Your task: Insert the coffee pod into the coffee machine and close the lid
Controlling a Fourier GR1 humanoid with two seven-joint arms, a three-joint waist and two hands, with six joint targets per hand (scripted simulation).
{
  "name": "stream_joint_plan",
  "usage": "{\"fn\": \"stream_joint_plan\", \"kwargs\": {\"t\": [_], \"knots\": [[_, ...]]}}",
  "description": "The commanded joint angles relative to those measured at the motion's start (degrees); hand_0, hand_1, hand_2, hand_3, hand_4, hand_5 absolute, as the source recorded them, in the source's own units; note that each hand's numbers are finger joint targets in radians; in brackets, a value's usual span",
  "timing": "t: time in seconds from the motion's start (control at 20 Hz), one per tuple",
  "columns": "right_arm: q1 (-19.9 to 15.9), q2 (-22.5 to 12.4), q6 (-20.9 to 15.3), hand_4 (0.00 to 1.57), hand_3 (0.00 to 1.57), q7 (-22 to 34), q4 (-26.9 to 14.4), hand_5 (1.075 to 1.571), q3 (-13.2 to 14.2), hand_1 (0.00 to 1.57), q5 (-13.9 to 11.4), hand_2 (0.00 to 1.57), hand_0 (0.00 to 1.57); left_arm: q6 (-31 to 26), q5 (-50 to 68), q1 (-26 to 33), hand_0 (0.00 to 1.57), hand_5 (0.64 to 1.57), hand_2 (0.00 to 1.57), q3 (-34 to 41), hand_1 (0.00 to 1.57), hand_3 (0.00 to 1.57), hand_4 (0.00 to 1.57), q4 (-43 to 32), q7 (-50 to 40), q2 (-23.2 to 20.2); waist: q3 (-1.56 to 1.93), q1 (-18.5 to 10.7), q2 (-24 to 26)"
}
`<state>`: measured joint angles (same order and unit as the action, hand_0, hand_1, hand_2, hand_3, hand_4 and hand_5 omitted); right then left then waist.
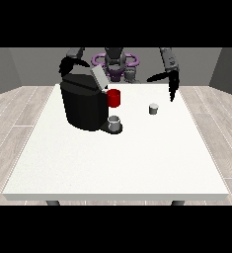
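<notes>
The small grey coffee pod is sitting upright on the white tabletop, well apart from the black coffee machine at the view's left. The machine's lid is standing tilted open, with a red part showing at its side and a grey cup resting on its base. The hand at the view's right is hovering beyond the pod, fingers spread and pointing down. The hand at the view's left is hanging behind the machine; I cannot tell how its fingers are lying.
</notes>
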<state>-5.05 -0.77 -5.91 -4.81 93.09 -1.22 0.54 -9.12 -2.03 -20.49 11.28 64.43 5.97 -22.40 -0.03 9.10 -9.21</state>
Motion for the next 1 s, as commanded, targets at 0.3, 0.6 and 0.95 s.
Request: {"fn": "stream_joint_plan", "kwargs": {"t": [0.3, 0.6, 0.95], "knots": [[-3.34, -0.26, -1.02, 0.36, 0.0, 0.89, -4.6, 1.571, 1.67, 0.0, 0.52, 0.0, 0.0, 2.18, -6.82, -7.31, 0.0, 1.571, 0.0, -2.47, 0.0, 0.0, 0.0, -11.94, -0.36, -0.45, 0.03, -0.72, -1.26], [-9.19, -1.5, -3.04, 0.39, 0.0, 4.56, -8.5, 1.571, 3.87, 0.0, -0.51, 0.0, 0.0, 1.42, -10.77, -9.88, 0.0, 1.571, 0.2, -5.12, 0.0, 0.0, 0.0, -15.25, 0.76, -0.87, 0.03, -2.71, -3.12], [-5.99, -0.82, -2.84, 0.41, 0.0, 6.27, -6.49, 1.571, 1.35, 0.0, -1.53, 0.0, 0.0, 2.37, -13.87, -10.85, 0.7, 1.571, 0.78, -4.11, 0.7, 0.43, 0.0, -23.95, 2.36, -2.41, 0.01, -0.8, -1.29]]}}
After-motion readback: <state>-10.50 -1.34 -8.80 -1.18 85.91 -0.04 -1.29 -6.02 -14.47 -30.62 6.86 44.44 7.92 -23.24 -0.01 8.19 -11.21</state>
